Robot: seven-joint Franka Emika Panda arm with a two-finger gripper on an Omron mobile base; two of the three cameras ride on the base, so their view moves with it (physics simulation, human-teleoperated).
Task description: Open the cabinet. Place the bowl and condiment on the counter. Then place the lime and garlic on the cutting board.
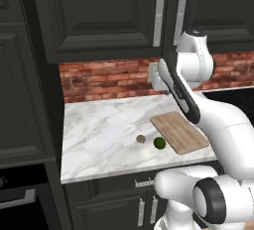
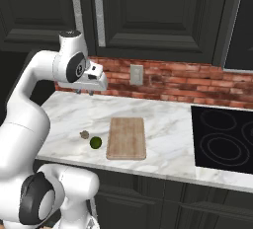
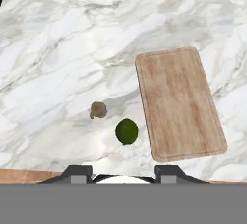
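Hand view, cutting board bare, lime beside

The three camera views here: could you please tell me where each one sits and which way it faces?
Left base view: behind the arm's left, facing the closed cabinet and counter; the arm rises at lower right.
Right base view: behind the arm's right, facing the same counter plus a stovetop; the pincer hangs above the marble.
Hand view: on the hand, looking down at the cutting board, lime and garlic; fingertips show at the bottom.
Shared: board, lime and garlic appear in all three.
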